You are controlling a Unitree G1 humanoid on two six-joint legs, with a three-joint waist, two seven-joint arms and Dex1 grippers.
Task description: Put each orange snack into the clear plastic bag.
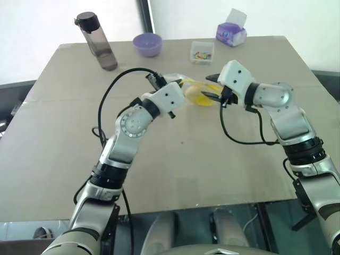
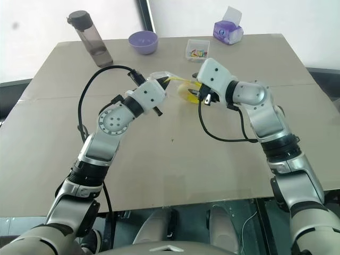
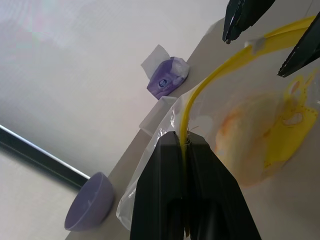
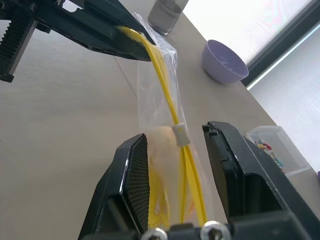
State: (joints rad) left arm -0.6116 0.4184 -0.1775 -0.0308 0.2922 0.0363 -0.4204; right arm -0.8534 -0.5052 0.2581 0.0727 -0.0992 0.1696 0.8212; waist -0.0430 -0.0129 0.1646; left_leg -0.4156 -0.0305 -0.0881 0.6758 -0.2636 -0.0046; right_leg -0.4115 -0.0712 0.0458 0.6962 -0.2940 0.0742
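Right wrist view: right gripper spread around zip slider
Left gripper: pinching clear plastic bag taut
Advice: close squarely on slider

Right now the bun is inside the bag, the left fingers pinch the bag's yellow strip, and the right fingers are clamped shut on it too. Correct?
Not quite: the right fingers stand open on either side of the yellow strip, as the right wrist view shows. The bun is inside the bag, and the left fingers do pinch the strip.

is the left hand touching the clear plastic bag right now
Touching. In the left wrist view the left hand has its fingers shut on the yellow strip of the clear plastic bag.
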